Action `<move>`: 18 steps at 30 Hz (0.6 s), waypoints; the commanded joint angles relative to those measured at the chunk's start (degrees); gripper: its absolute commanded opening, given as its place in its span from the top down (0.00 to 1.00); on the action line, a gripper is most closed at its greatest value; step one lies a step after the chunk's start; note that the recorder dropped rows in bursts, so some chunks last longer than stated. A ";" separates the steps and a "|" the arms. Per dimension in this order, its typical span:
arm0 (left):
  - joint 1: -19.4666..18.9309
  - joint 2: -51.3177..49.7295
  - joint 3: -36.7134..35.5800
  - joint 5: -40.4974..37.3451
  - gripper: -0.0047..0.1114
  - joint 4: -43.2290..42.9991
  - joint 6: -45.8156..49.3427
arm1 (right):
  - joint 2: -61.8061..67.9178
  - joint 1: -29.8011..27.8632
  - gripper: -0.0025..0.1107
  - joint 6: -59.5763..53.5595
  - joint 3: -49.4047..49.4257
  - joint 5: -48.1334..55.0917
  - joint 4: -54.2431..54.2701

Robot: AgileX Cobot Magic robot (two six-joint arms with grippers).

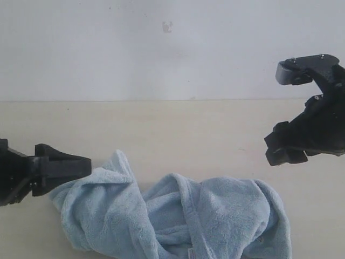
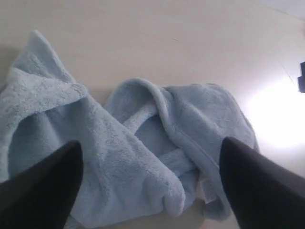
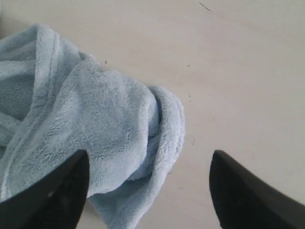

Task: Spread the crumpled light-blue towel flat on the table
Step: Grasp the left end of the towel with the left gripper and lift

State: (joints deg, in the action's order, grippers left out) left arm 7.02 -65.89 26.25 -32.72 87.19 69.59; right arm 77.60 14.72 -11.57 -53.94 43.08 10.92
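Towel (image 1: 178, 216) is found crumpled on the table (image 1: 161, 129), at the near edge of the exterior view, centre to left; its lowest part is cut off by the frame. The cloth is bunched into two lumps. A left lump is folded over itself with a corner pointing up toward the wall (image 1: 161, 48), and a broader right lump is wrapped round by a rolled hem. A shallow hollow is seen between the lumps. A small white tag (image 2: 207, 188) is noted near the hem at the near side. No part is spread flat, and bare tabletop is seen on the far side and to the right of the cloth. Left gripper (image 2: 151, 143) is seen raised at the towel's left end, jaws wide apart. Nothing is clamped between them, and the folded left lump is seen beyond the gap. In the exterior view its tip is right at the cloth's edge; whether contact is made cannot be told. Right gripper (image 3: 148, 157) is also seen with jaws parted and nothing held. It is raised above the table to the right of the towel's right end and apart from it, and that rolled end is seen below and beyond its fingers.
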 commanded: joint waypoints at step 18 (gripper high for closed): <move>6.01 -27.29 24.94 -0.67 0.32 -42.11 -10.68 | 0.54 7.19 0.39 -11.45 0.13 -1.03 7.95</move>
State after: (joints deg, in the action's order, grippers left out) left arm 10.23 -89.52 47.18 -30.82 55.61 63.12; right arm 78.03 21.77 -22.44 -53.94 42.86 19.00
